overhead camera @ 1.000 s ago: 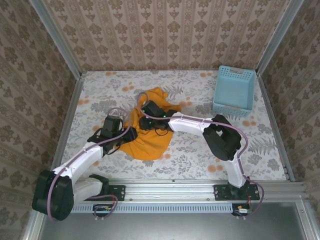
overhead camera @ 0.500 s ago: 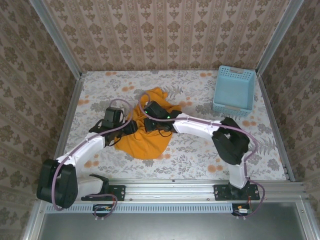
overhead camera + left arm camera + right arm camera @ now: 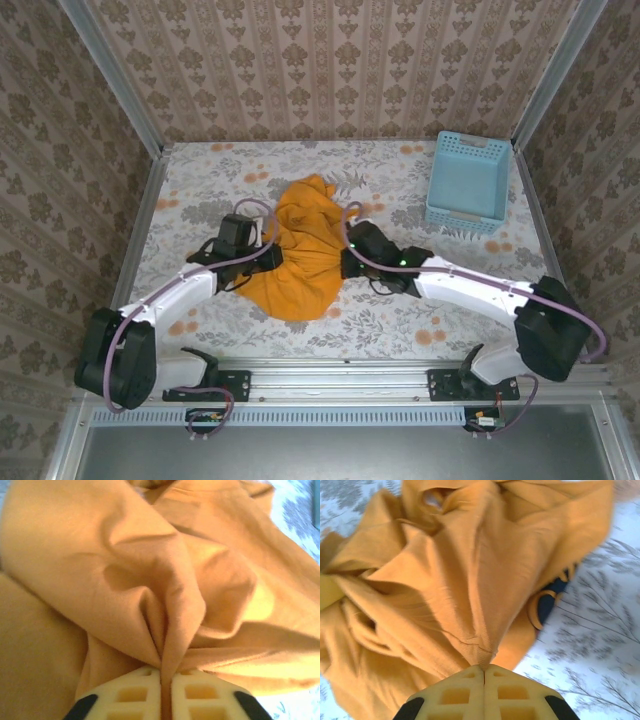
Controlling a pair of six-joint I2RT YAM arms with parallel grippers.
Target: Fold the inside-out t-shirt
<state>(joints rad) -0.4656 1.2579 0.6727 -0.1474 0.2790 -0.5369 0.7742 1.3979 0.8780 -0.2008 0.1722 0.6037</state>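
Observation:
The inside-out t-shirt (image 3: 300,255) is a crumpled orange-yellow heap in the middle of the table, bunched and drawn between the two grippers. My left gripper (image 3: 272,258) is at its left side, shut on a pinched fold of the t-shirt (image 3: 150,570), and the cloth runs down between the fingertips (image 3: 137,692). My right gripper (image 3: 343,262) is at the heap's right side, shut on a gathered fold of the t-shirt (image 3: 445,580) just above its pads (image 3: 512,692). The shirt's sleeves and neck are lost among the wrinkles.
A light blue lattice basket (image 3: 468,180) stands at the back right, apart from the shirt. The floral tablecloth (image 3: 400,320) lies bare in front of and beside the heap. Metal rails and patterned walls close in the table on three sides.
My right arm has swung from across the shirt to its right side, and its jaws have shut on a fold. The left jaws have closed on the left edge. The shirt now stretches between them.

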